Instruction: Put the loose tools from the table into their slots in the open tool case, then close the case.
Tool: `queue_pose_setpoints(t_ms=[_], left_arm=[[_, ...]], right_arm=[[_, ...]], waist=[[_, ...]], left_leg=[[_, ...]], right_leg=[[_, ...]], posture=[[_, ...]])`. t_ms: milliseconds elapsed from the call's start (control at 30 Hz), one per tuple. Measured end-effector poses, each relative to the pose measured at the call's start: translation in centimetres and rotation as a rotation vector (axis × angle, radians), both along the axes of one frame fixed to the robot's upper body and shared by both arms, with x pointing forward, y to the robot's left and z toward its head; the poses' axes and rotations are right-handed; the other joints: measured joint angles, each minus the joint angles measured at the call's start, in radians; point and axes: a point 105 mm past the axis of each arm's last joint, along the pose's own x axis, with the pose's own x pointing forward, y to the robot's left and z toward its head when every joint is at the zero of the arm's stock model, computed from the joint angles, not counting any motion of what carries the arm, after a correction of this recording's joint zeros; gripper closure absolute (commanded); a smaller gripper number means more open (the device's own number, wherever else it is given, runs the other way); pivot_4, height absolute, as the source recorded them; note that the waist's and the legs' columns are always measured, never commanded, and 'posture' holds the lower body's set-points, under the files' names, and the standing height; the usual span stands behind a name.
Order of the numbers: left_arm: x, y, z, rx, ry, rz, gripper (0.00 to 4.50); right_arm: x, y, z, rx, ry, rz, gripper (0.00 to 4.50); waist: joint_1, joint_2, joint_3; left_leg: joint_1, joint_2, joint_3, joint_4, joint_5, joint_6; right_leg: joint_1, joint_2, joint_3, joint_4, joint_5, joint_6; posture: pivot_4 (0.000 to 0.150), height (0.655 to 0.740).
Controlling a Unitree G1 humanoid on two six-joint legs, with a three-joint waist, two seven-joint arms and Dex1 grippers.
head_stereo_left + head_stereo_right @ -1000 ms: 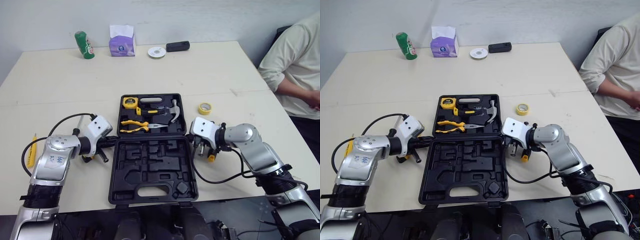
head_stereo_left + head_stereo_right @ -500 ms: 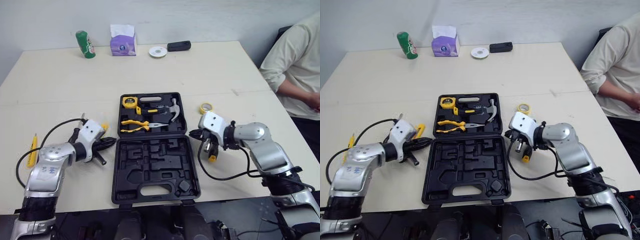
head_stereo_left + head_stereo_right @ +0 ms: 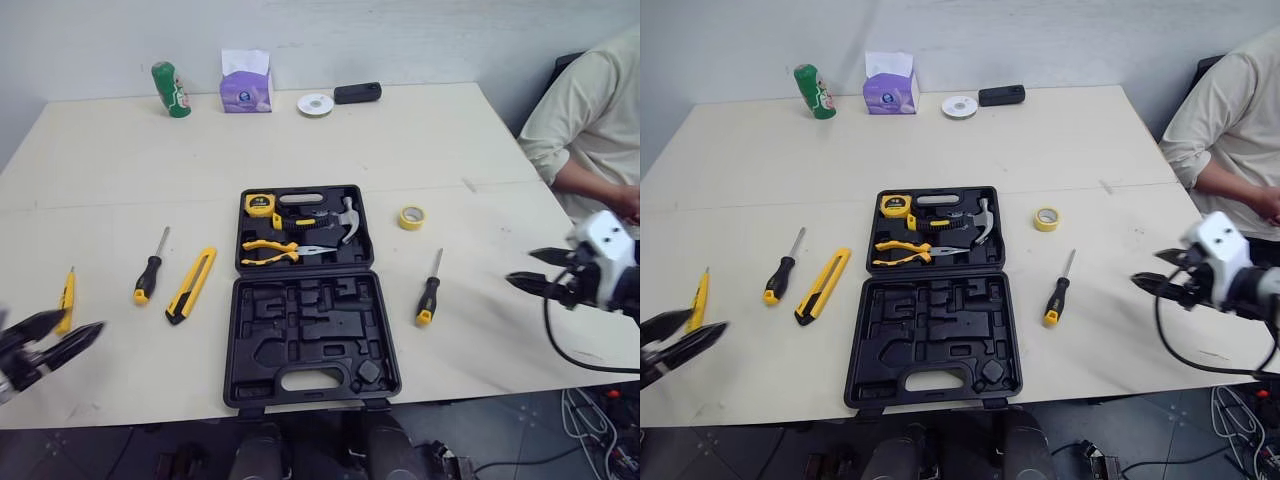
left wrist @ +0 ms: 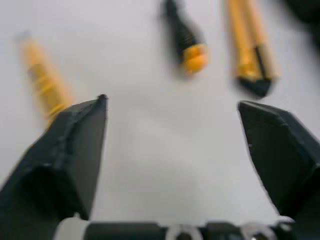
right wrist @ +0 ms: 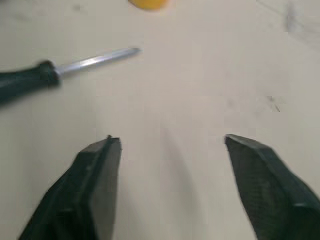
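Note:
The black tool case lies open at the table's middle. Its far half holds a tape measure, pliers and a hammer; the near half's slots are bare. Left of it lie a black-and-yellow screwdriver, a yellow utility knife and a small yellow tool. Another screwdriver lies to the case's right. My left gripper is open at the table's near left, close to the small yellow tool. My right gripper is open at the right, apart from that screwdriver.
A yellow tape roll sits right of the case. Along the far edge stand a green can, a tissue box, a white disc and a black device. A person sits at the right.
Both arms have drawn away from the case's sides toward the table's outer edges, and both grippers have gone from shut to open. The loose tools beside the case have come into view.

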Motion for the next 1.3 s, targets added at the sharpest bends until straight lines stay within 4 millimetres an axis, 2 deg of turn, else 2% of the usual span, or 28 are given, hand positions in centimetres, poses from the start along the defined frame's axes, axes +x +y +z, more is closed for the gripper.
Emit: queue_pose_setpoints(t_ms=[167, 233, 333, 400, 467, 600, 733, 833, 900, 967, 1067, 1200, 1300], left_arm=[[-2.7, 4.9, 1.1, 0.106, 0.026, 0.151, 0.00], [-4.5, 7.9, 0.4, 0.150, 0.083, 0.260, 0.00], [-6.6, 10.6, -0.9, 0.144, 0.138, 0.383, 0.00], [-7.1, 11.0, -1.2, 0.146, 0.148, 0.400, 0.00], [-6.7, 11.0, -1.3, 0.159, 0.146, 0.387, 0.00], [-4.9, 9.3, -1.3, 0.167, 0.145, 0.308, 0.00], [-1.9, 4.9, -1.0, 0.135, 0.102, 0.178, 0.00], [1.0, 1.0, -0.1, 0.024, 0.050, 0.150, 0.00], [3.4, -2.7, 0.8, -0.048, 0.035, 0.095, 0.00], [4.6, -4.6, 1.4, -0.058, 0.046, 0.069, 0.00], [5.8, -6.5, 1.2, -0.057, 0.092, 0.073, 0.00], [7.6, -8.7, -0.5, -0.074, 0.169, 0.111, 0.00], [8.7, -9.4, -0.6, -0.049, 0.193, 0.131, 0.00]], right_arm=[[-0.5, -4.3, 1.3, -0.040, -0.033, -0.093, 0.02], [-0.8, -6.3, 1.9, -0.067, -0.051, -0.153, 0.02], [-1.1, -7.4, 1.5, -0.074, -0.048, -0.181, 0.02], [-1.0, -7.3, 1.3, -0.079, -0.043, -0.171, 0.02], [-0.6, -7.0, 1.4, -0.086, -0.051, -0.154, 0.02], [0.2, -5.6, 1.7, -0.085, -0.075, -0.105, 0.02], [1.2, -1.8, 2.2, -0.037, -0.085, 0.023, 0.02], [2.1, 1.8, 4.1, 0.034, -0.130, 0.127, 0.02], [2.6, 5.5, 5.7, 0.109, -0.169, 0.236, 0.02], [2.4, 8.6, 6.3, 0.175, -0.165, 0.338, 0.02], [1.3, 13.7, 6.8, 0.325, -0.128, 0.506, 0.02], [-1.2, 20.1, 8.6, 0.445, -0.124, 0.759, 0.02], [-2.3, 22.5, 8.6, 0.450, -0.112, 0.855, 0.02]], waist=[[-0.001, 0.001, 0.000], [-0.002, 0.002, 0.000], [-0.003, 0.002, 0.000], [-0.004, 0.002, 0.000], [-0.004, 0.002, 0.000], [-0.004, 0.002, 0.000], [-0.002, 0.004, 0.001], [-0.001, 0.004, 0.001], [0.001, 0.004, 0.001], [0.002, 0.004, 0.001], [-0.002, 0.004, 0.001], [0.003, 0.003, 0.001], [0.009, -0.002, -0.002]], left_leg=[[0.000, 0.001, 0.001, 0.000, -0.003, -0.002], [0.000, 0.001, 0.001, -0.001, -0.005, -0.005], [-0.001, 0.002, 0.002, -0.001, -0.006, -0.006], [0.000, 0.003, 0.002, -0.001, -0.006, -0.006], [0.000, 0.003, 0.002, -0.001, -0.007, -0.007], [-0.001, 0.004, 0.003, -0.002, -0.007, -0.008], [-0.001, 0.004, 0.003, -0.002, -0.007, -0.009], [0.000, 0.004, 0.003, -0.001, -0.006, -0.008], [0.000, 0.004, 0.003, -0.001, -0.004, -0.011], [0.000, 0.004, 0.003, -0.002, -0.001, -0.015], [0.000, 0.003, 0.003, -0.002, 0.002, -0.009], [-0.001, 0.003, 0.003, -0.001, 0.003, -0.009], [-0.001, 0.003, 0.002, -0.001, 0.003, -0.009]], right_leg=[[-0.001, 0.000, 0.000, -0.002, 0.000, 0.000], [-0.002, 0.000, 0.000, -0.002, 0.000, -0.001], [-0.003, 0.000, 0.000, -0.002, -0.001, -0.001], [-0.003, 0.000, 0.001, -0.002, -0.001, -0.001], [-0.003, 0.000, 0.001, -0.001, 0.000, -0.001], [-0.003, 0.000, 0.001, -0.001, 0.000, -0.001], [-0.003, 0.000, 0.002, -0.001, 0.000, 0.000], [-0.002, 0.000, 0.003, 0.000, 0.001, 0.000], [-0.002, 0.000, 0.003, 0.001, 0.001, 0.000], [-0.002, 0.001, 0.002, 0.001, 0.001, 0.000], [-0.002, 0.001, 0.003, 0.001, 0.001, 0.000], [-0.002, 0.001, 0.003, 0.001, 0.001, 0.001], [-0.002, 0.002, 0.002, 0.001, 0.001, 0.001]], posture=[[0.150, 0.7252], [0.150, 0.7252], [0.150, 0.7252], [0.150, 0.7252], [0.150, 0.7252], [0.150, 0.7252], [0.150, 0.7252], [0.150, 0.7252], [0.150, 0.7252], [0.150, 0.7252], [0.150, 0.7252], [0.150, 0.7252], [0.150, 0.7252]])
